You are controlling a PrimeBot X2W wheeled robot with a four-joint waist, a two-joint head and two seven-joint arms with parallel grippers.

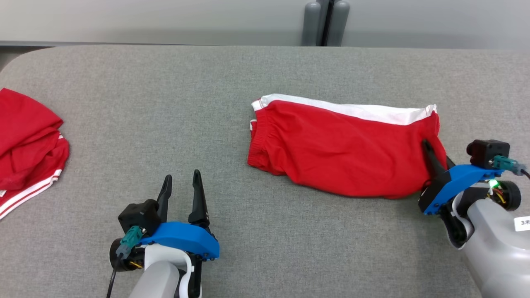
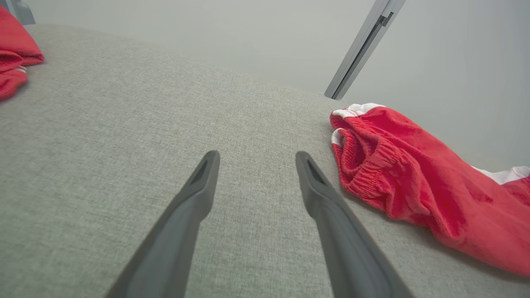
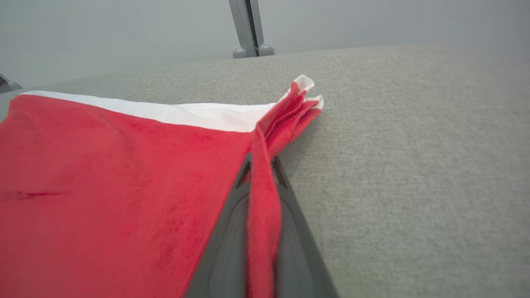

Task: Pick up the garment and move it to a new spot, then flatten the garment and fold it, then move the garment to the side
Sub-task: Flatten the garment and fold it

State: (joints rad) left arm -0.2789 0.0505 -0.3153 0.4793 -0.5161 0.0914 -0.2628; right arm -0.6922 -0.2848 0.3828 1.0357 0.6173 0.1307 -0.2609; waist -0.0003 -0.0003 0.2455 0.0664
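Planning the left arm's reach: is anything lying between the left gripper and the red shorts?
Nothing visible. Only bare grey table lies between the open left gripper and the waistband end of the red shorts. The second red garment sits far left, off that path.

Garment (image 1: 339, 153) lies right on the table (image 1: 165, 103); second garment (image 1: 25, 140) far left.

sticker (image 1: 523, 223) on the right forearm (image 1: 495, 248) starts "3", rest cut off.
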